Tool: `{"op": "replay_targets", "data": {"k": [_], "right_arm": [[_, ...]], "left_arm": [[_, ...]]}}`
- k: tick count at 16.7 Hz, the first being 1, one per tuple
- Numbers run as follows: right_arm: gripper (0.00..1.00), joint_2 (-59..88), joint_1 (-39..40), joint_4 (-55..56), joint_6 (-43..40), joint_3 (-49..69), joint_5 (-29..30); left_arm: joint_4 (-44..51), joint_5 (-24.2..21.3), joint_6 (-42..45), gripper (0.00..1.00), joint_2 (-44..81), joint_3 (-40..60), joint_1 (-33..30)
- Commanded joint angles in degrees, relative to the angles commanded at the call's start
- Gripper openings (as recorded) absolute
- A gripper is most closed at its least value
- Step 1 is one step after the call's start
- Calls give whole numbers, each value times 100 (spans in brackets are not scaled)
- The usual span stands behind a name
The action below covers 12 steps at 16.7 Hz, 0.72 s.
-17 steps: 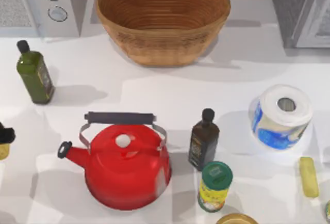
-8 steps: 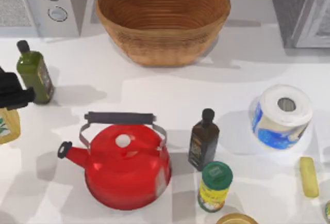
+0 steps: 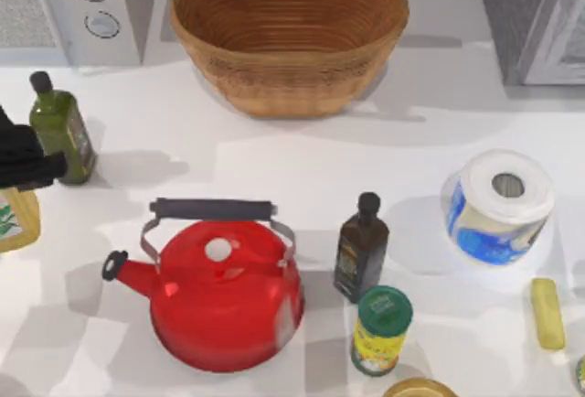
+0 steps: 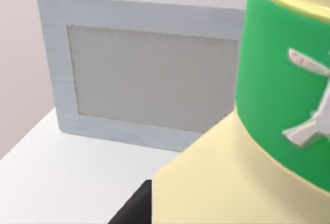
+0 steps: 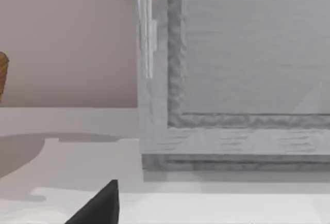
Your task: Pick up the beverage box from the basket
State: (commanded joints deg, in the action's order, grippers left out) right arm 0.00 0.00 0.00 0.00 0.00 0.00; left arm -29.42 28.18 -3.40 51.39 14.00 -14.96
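- While the left gripper [image 3: 20, 161] hangs at the far left edge of the top view, its black body sits directly over the beverage box [image 3: 16, 219], whose cream side and leaf-print label reach out beneath it toward the near edge of the table.
- Seen from the left wrist, the carton's green cap [image 4: 286, 79] and cream shoulder sit right against the camera; the gripper appears clamped on the carton, though its fingers themselves are hidden, so how wide they stand cannot be told.
- Just beside the left gripper, on its far side, a green oil bottle [image 3: 60, 130] stands upright on the white table [image 3: 274, 155].
- Beyond that bottle, at the back left, stands a grey microwave [image 3: 73, 8] with two round knobs.
- Well to the right of the gripper, at the back middle, sits the basket [image 3: 288, 36], its ribbed inside bare, so the carton is well apart from it.
- Nearer than the basket stand a red kettle [image 3: 219, 292], a dark bottle [image 3: 360, 249] and a green-lidded yellow can [image 3: 380, 331].
- Farther right lie a paper roll [image 3: 498, 205] and a yellow bar [image 3: 547, 313].
- Only a black fingertip [image 5: 100, 206] of the right gripper is seen in its wrist view, facing a grey cabinet [image 5: 237, 79]; whether it is open cannot be told.
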Motion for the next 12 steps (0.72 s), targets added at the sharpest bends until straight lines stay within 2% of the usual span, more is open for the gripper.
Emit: {"op": "replay_targets", "data": {"k": [8, 12], "right_arm": [[100, 0, 0, 0, 0, 0, 0], [100, 0, 0, 0, 0, 0, 0]], "left_arm": [[-2303, -414, 70, 0, 2100, -121, 412], [-2928, -566, 97, 0, 2673, -174, 569]]}}
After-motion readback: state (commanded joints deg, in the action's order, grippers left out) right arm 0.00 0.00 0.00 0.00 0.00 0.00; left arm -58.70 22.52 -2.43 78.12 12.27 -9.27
